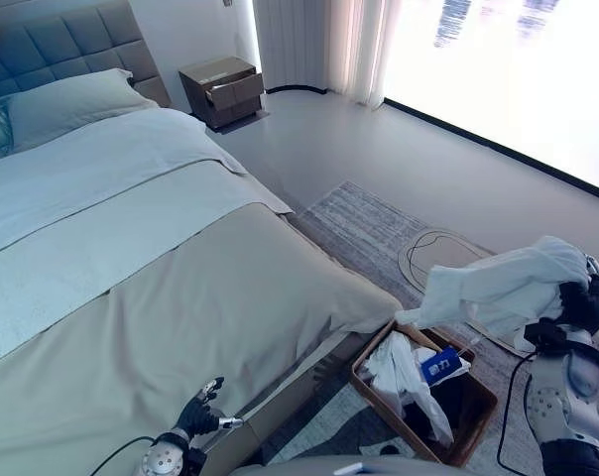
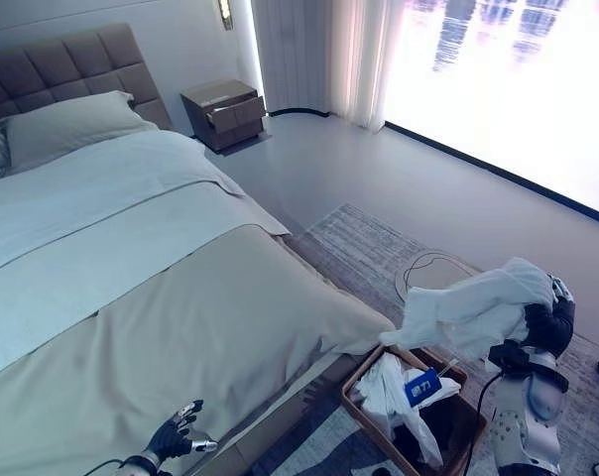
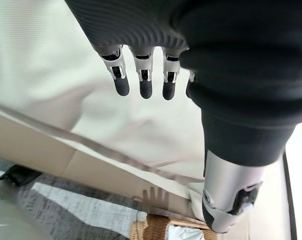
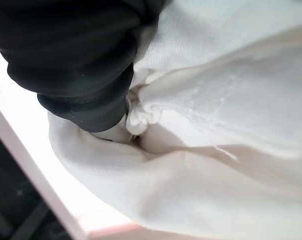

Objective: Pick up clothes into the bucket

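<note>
White cloth, soft and rumpled, swallows most of the right hand (image 1: 577, 297): the white garment (image 1: 498, 288) is bunched over it, and the right wrist view gives folds pressed against the dark ribbed cover, so I cannot tell how the fingers sit beneath. The garment hangs in the air at the right of the scene, one loose end trailing left over the far edge of the basket (image 1: 379, 392). That basket is a brown woven rectangle on the striped grey rug (image 1: 369, 223), just beside the near right corner of the bed (image 1: 180, 297). Inside it lie more pale clothes (image 1: 399, 372), something dark at its right end that is hard to make out, and a small blue packet (image 1: 440, 367) on top. The left hand (image 1: 202, 409) hangs low at the near left, over the bed's smooth beige cover, fingers straight and spread, grasping nothing. Far off, beside the quilted headboard, stands a bedside table (image 1: 223, 89) with its drawer partly out.
</note>
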Tool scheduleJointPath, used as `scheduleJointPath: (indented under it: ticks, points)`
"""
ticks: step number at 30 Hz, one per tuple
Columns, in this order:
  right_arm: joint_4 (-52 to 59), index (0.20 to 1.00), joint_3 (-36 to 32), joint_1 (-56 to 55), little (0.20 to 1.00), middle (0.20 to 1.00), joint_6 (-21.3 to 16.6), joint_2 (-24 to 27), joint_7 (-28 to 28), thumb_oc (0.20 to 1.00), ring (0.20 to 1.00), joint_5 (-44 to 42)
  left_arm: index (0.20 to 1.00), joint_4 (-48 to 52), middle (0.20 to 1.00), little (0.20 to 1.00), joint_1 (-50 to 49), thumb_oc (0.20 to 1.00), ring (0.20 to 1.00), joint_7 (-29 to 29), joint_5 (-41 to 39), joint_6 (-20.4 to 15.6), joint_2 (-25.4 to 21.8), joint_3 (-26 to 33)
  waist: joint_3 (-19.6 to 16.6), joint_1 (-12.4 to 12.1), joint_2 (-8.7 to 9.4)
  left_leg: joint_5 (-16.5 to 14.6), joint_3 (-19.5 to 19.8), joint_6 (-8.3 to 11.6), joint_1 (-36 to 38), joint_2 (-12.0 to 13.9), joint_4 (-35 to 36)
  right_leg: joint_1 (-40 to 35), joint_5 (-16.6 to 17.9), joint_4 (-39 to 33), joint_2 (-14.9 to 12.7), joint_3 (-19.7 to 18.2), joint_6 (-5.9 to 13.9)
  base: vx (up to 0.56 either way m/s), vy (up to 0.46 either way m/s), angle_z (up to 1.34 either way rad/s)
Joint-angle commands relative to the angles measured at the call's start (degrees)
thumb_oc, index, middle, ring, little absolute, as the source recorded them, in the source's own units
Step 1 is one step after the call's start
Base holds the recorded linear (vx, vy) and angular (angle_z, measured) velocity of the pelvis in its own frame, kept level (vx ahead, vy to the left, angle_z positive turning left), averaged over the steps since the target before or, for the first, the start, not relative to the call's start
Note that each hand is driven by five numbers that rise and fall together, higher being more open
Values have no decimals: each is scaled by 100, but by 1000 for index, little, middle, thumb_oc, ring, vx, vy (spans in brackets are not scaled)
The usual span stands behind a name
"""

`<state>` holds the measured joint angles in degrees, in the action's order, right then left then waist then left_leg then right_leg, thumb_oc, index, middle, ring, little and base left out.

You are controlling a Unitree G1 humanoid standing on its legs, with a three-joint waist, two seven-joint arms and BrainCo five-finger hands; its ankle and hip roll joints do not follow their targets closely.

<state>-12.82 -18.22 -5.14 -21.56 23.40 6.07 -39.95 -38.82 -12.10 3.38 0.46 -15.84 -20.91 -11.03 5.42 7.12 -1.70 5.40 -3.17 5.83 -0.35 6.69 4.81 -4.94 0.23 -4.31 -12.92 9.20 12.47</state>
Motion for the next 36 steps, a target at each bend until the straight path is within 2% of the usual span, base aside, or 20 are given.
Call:
scheduleJointPath:
  ticks: [1, 5, 6, 9, 14, 18, 20, 24, 25, 28, 31, 35, 36]
  points:
    - [154, 200, -312, 443, 200, 200, -335, 206, 156, 200, 200, 424, 1000, 500, 1000, 1000, 297, 1000, 1000, 112, -916, -380, -85, 273, 236, 0, 119, -653, -55, -329, -309, -302, -889, 947, 361, 728, 217, -132, -316, -64, 18, -14]
    - [-155, 200, -264, 623, 200, 200, -385, 170, 341, 200, 200, 474, 1000, 857, 1000, 1000, 344, 1000, 1000, 214, -1355, -437, -23, 201, 397, 19, 34, -698, -86, -346, -427, -333, -1006, 1100, 355, 824, 185, -182, -318, -69, 22, -12]
    - [-297, 200, -296, 772, 200, 200, -463, 111, 519, 200, 200, 477, 1000, 1117, 1000, 1000, 366, 1000, 1000, 239, -1701, -467, 30, 183, 510, 17, -30, -701, -92, -355, -510, -359, -1061, 1208, 341, 891, 170, -219, -324, -54, 20, -12]
    - [-460, 200, -275, 1036, 200, 200, -579, 71, 811, 200, 200, 501, 1000, 1207, 1000, 1000, 473, 1000, 1000, 208, -2085, -480, 128, 130, 643, 25, -112, -683, -119, -353, -588, -385, -1078, 1324, 323, 985, 146, -253, -332, -61, 28, -5]
    - [-559, 200, -240, 1144, 200, 200, -555, 179, 925, 200, 200, 644, 1000, 1574, 1000, 1000, 503, 1000, 1000, 173, -2305, -540, 136, 112, 874, 34, -146, -662, -103, -343, -714, -399, -1111, 1501, 322, 1096, 123, -259, -337, -56, -13, -1]
    - [-686, 200, -229, 1120, 200, 200, -546, 190, 1085, 200, 200, 844, 1000, 1741, 1000, 1000, 572, 1000, 1000, -2, -2157, -637, 75, 168, 1061, 44, -169, -663, -98, -323, -868, -400, -1217, 1652, 316, 1201, 110, -264, -350, -85, -21, -2]
    - [-1018, 200, -240, 1241, 200, 200, -587, 198, 1243, 200, 200, 802, 1000, 1891, 1000, 1000, 591, 1000, 1000, -113, -1995, -741, -38, 147, 1185, 50, -189, -669, -101, -320, -969, -404, -1289, 1772, 335, 1247, 97, -285, -339, -84, -8, 0]
    - [-1437, 200, -128, 1545, 200, 200, -546, 432, 1361, 200, 200, 815, 1000, 2225, 1000, 1000, 613, 1000, 1000, -45, -2257, -780, -121, 90, 1373, 40, -236, -766, -164, -345, -1237, -380, -1563, 2127, 301, 1519, 72, -416, -342, -97, 5, -5]
    - [-1502, 200, -104, 1658, 200, 200, -516, 517, 1406, 200, 200, 831, 1000, 2548, 1000, 1000, 567, 1000, 1000, -19, -2377, -792, -198, 76, 1525, 52, -240, -826, -182, -380, -1417, -373, -1790, 2339, 269, 1734, 84, -483, -376, -80, -5, -11]
    - [-1652, 200, -33, 1850, 200, 200, -537, 613, 1446, 200, 200, 772, 1000, 2967, 1000, 1000, 517, 1000, 1000, 25, -2530, -827, -314, 48, 1658, 38, -226, -929, -184, -415, -1717, -354, -2123, 2649, 195, 1990, 133, -582, -428, -115, -21, -12]
    - [-1763, 200, 179, 2157, 200, 200, -588, 733, 1544, 200, 200, 648, 1000, 3624, 1000, 1000, 522, 1000, 1000, 47, -2785, -860, -523, -16, 1847, -17, -163, -1193, -143, -469, -2553, -293, -3051, 3374, -10, 2692, 226, -686, -530, -137, -76, -7]
    - [-1815, 200, 350, 2384, 200, 200, -611, 837, 1560, 200, 200, 538, 1000, 3937, 1000, 1000, 520, 1000, 1000, 3, -2949, -881, -583, -87, 1890, -50, -170, -1470, -67, -463, -3251, -208, -3757, 4028, -262, 3378, 279, -650, -583, -73, -61, -2]
    - [-1814, 200, 385, 2418, 200, 200, -593, 891, 1580, 200, 200, 550, 1000, 3997, 1000, 1000, 516, 1000, 1000, 0, -2971, -883, -604, -103, 1895, -48, -160, -1447, -58, -443, -3384, -190, -3795, 4159, -265, 3438, 274, -629, -585, -112, -61, 0]
